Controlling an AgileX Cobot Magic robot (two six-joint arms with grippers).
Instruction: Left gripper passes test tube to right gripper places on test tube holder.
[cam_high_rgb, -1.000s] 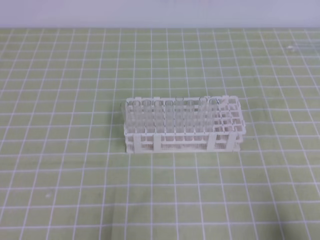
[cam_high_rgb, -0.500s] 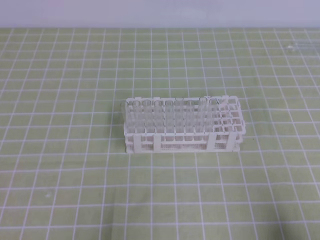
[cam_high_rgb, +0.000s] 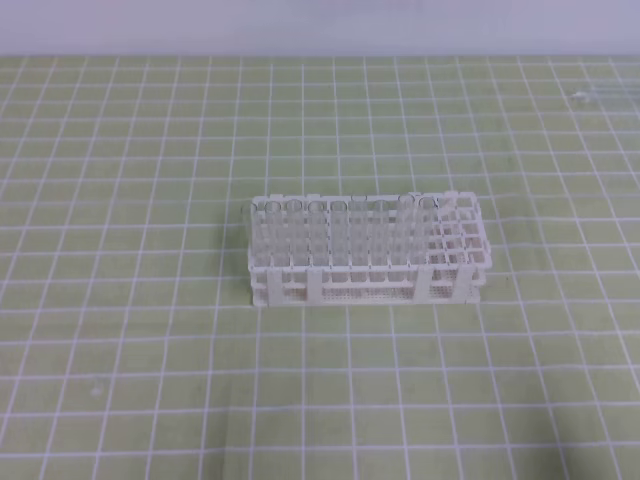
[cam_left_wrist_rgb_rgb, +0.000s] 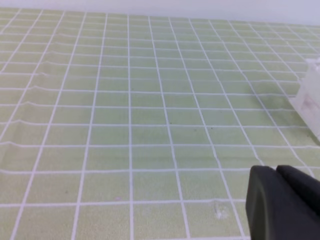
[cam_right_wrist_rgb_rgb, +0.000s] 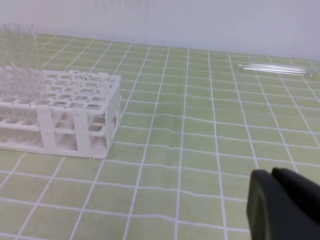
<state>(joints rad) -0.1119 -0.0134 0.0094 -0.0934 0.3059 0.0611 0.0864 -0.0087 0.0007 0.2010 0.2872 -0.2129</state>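
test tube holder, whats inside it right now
Clear test tubes stand upright in most of the test tube holder, filling its left and middle. The right-end holes look empty. The tubes' bottoms are hidden by the lattice.

Test tube holder (cam_high_rgb: 370, 280): white two-tier lattice rack, upright on the green grid mat; left columns hold clear tubes.
Test tube (cam_right_wrist_rgb_rgb: 277, 68): clear, lying flat on the mat, well apart from the holder.
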